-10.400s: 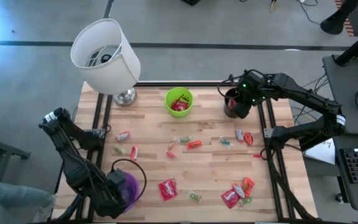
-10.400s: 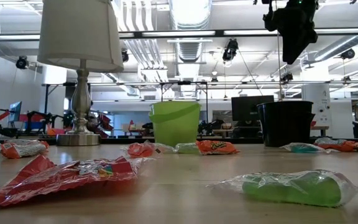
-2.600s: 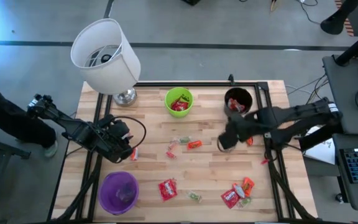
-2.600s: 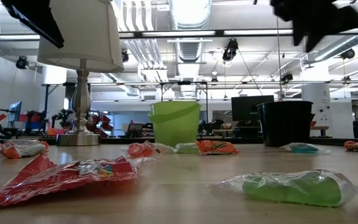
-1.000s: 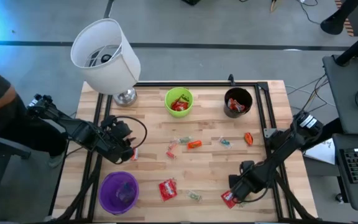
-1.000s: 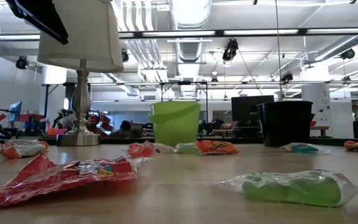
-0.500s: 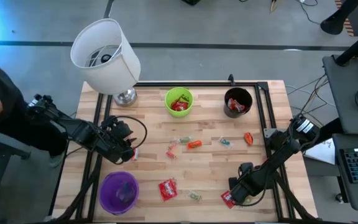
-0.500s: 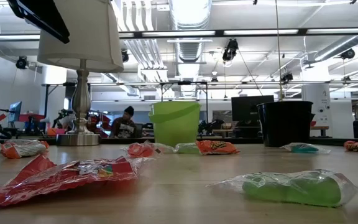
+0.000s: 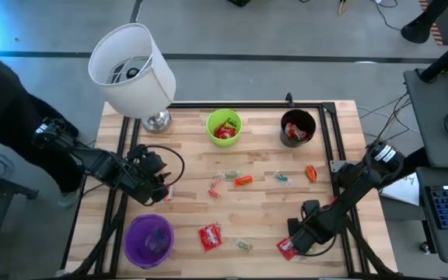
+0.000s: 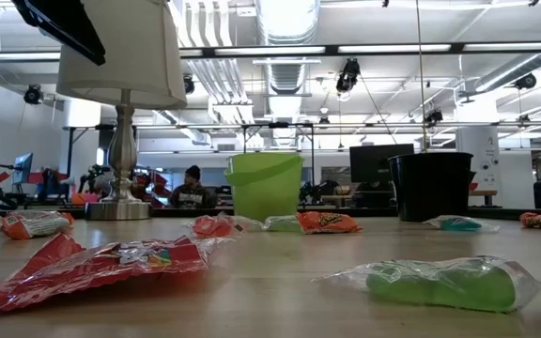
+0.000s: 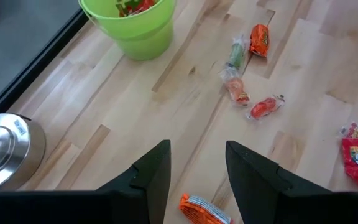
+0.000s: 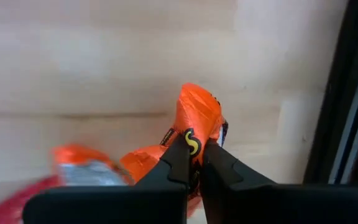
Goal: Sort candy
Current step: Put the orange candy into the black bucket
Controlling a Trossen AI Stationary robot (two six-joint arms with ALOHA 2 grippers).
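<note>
Candy lies scattered on the wooden table: orange and green pieces in the middle (image 9: 243, 180), a red packet (image 9: 210, 236) and a green piece (image 9: 243, 246) near the front. My left gripper (image 9: 162, 187) hovers open over the table's left side; in its wrist view the fingers (image 11: 197, 174) stand on either side of an orange piece (image 11: 205, 210) below them. My right gripper (image 9: 295, 241) is low at the near right corner, over a small pile with a red packet (image 9: 285, 249), and is shut on an orange wrapped candy (image 12: 197, 115). My right gripper pinches the orange candy's wrapper (image 12: 192, 134) between its two fingertips, and the rest of the wrapper sticks out past them. The fingers come from above, slanting down. Other orange and red pieces (image 12: 86, 165) lie just beneath; whether the held piece is clear of them I cannot tell.
A green cup (image 9: 224, 127) with candy and a black cup (image 9: 298, 128) stand at the far edge, and a purple cup (image 9: 149, 239) at the near left. A lamp (image 9: 134, 70) stands at the far left corner. A person (image 9: 6, 85) stands beside the table's left edge.
Both grippers have moved a lot. The person beside the table's left edge has moved.
</note>
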